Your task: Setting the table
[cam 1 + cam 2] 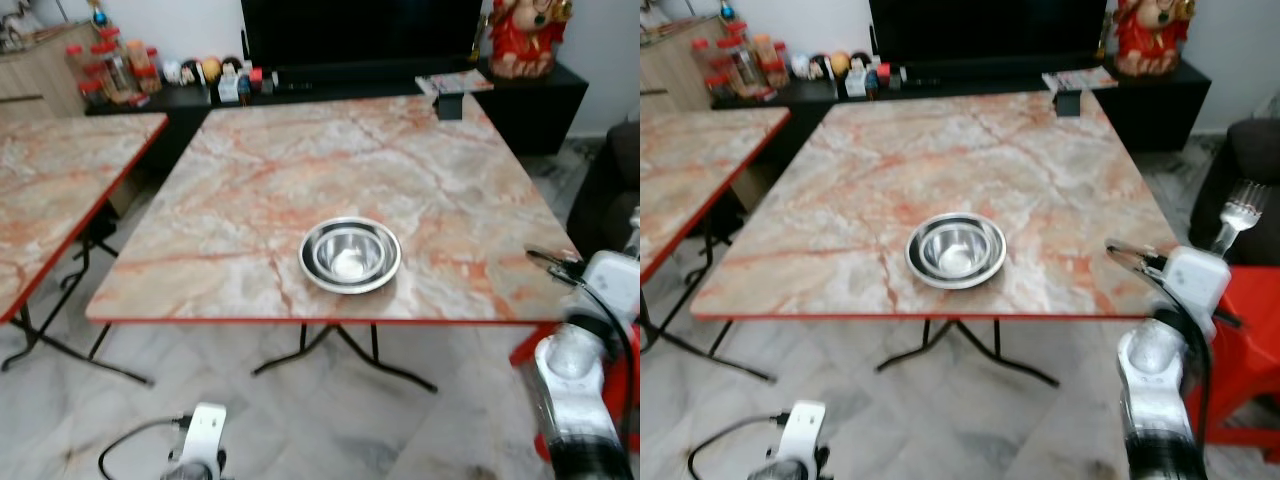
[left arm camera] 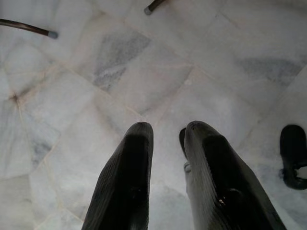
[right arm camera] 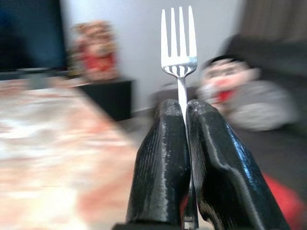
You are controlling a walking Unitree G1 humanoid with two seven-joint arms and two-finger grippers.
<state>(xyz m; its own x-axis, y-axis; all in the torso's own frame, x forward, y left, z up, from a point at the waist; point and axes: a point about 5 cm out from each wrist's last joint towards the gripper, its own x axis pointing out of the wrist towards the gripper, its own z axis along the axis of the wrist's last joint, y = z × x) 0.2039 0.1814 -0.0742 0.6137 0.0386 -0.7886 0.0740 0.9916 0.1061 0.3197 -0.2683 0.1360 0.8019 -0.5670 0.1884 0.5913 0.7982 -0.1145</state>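
Right pincer gripping fork, steel bowl

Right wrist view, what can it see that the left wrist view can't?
The right wrist view looks along the right tool, which is shut on a silver fork with its prongs pointing up. Behind it are a blurry marble table and a red statue. The left wrist view looks down past the left tool, slightly parted and holding nothing, at a pale marble floor and a dark table leg. Both views show two long black fingers up close.
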